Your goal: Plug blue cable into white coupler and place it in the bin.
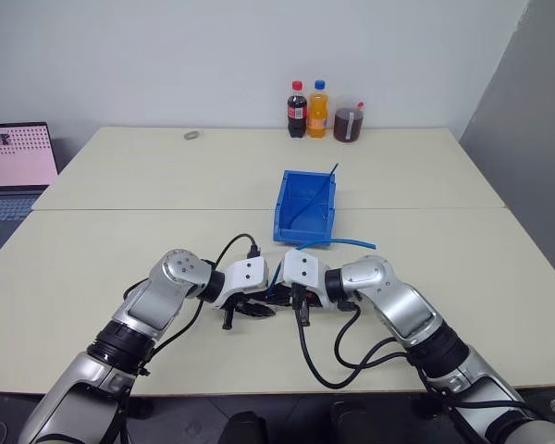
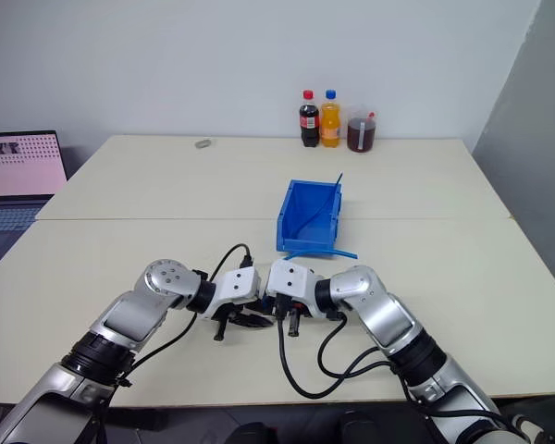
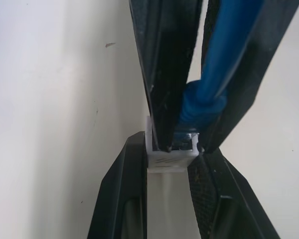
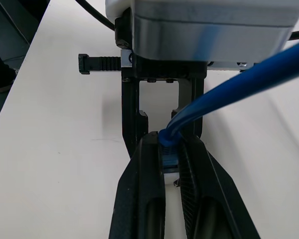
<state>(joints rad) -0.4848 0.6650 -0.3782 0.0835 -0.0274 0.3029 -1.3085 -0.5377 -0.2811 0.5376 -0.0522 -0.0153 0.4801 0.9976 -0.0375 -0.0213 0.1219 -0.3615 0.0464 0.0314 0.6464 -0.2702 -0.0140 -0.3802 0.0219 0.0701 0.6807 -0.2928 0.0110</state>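
Near the table's front edge my two grippers meet tip to tip. My left gripper (image 3: pixel 172 149) is shut on the white coupler (image 3: pixel 172 160), a small white box held between its two black fingers. My right gripper (image 4: pixel 169 142) is shut on the blue cable (image 4: pixel 239 74) just behind its plug. The plug's clear end (image 3: pixel 187 137) sits at the coupler's opening, pressed into it. From the grippers (image 1: pixel 276 305) the blue cable (image 1: pixel 347 242) runs back across the table toward the bin (image 1: pixel 302 233), which stands just beyond them.
A second thin blue cable (image 1: pixel 316 196) leans inside the bin. Two bottles (image 1: pixel 307 109) and a jar of dark liquid (image 1: pixel 348 122) stand at the table's far edge, with a small grey object (image 1: pixel 192 136) to their left. A laptop (image 1: pixel 14 171) sits off the table's left side.
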